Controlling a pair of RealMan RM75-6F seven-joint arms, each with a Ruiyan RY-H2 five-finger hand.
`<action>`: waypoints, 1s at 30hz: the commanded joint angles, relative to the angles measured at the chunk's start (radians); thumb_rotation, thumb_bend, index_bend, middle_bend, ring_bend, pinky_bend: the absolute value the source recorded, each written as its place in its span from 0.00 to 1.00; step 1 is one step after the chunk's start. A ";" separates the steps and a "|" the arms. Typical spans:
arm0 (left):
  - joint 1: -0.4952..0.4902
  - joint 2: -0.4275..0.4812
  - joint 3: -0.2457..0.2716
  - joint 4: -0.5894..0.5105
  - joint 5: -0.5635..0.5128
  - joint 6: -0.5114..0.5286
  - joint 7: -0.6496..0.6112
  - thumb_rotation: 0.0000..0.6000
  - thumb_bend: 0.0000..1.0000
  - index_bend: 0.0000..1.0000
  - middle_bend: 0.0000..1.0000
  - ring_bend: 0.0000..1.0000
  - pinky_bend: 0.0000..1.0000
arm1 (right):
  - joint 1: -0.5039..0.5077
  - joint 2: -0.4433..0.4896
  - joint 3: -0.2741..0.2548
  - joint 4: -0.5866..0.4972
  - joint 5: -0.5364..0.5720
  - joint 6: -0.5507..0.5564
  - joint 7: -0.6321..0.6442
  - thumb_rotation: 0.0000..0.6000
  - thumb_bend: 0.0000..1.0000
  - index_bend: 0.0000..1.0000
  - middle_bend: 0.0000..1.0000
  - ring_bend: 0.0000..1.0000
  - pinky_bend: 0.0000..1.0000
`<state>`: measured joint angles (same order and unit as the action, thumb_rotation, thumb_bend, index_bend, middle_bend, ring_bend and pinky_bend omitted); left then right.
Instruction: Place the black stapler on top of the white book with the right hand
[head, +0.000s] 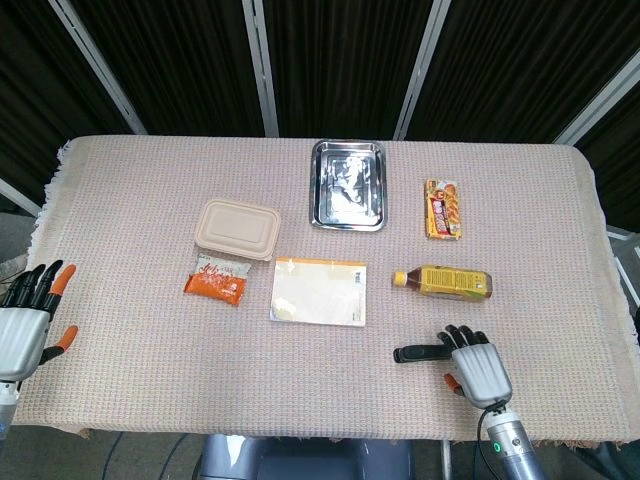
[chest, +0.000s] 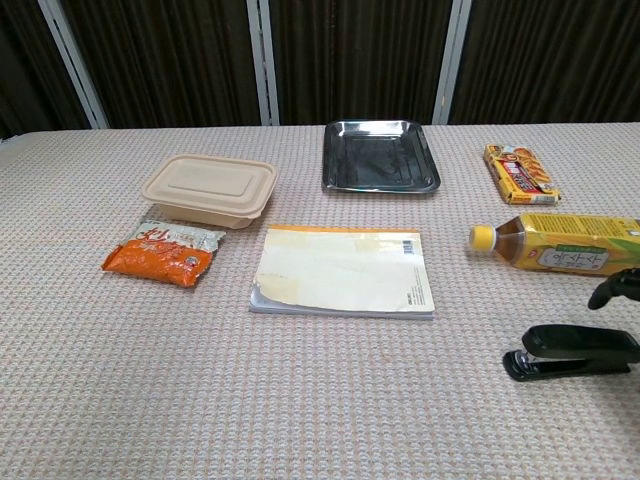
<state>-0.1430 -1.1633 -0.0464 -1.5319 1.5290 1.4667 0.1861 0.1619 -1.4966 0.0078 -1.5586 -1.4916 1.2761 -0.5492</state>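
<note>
The black stapler (head: 416, 353) (chest: 570, 352) lies flat near the table's front edge, right of centre. My right hand (head: 476, 367) hovers over its right end with fingers spread, holding nothing; only a fingertip (chest: 613, 290) shows at the right edge of the chest view. The white book (head: 319, 291) (chest: 344, 271) lies flat in the middle of the table, left of and beyond the stapler. My left hand (head: 25, 322) hangs open off the table's left front corner.
A yellow tea bottle (head: 443, 282) (chest: 563, 244) lies on its side just beyond the stapler. Further back are a steel tray (head: 348, 185), a snack pack (head: 443, 208), a beige lidded box (head: 237, 229) and an orange packet (head: 217, 280).
</note>
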 joint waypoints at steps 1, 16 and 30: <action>-0.002 0.000 -0.001 0.001 -0.006 -0.007 -0.001 1.00 0.31 0.00 0.00 0.00 0.10 | 0.013 -0.015 0.005 0.011 0.004 -0.013 0.006 1.00 0.22 0.26 0.22 0.23 0.35; -0.004 0.007 0.002 0.003 -0.009 -0.011 -0.019 1.00 0.31 0.00 0.00 0.00 0.10 | 0.064 -0.085 0.024 0.085 0.031 -0.063 0.031 1.00 0.31 0.46 0.40 0.42 0.53; -0.003 0.009 0.006 0.003 -0.005 -0.007 -0.026 1.00 0.31 0.00 0.00 0.00 0.10 | 0.075 -0.131 0.018 0.155 -0.002 -0.017 0.045 1.00 0.42 0.69 0.52 0.58 0.72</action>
<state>-0.1462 -1.1540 -0.0409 -1.5287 1.5236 1.4595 0.1602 0.2380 -1.6269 0.0275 -1.4036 -1.4894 1.2543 -0.5047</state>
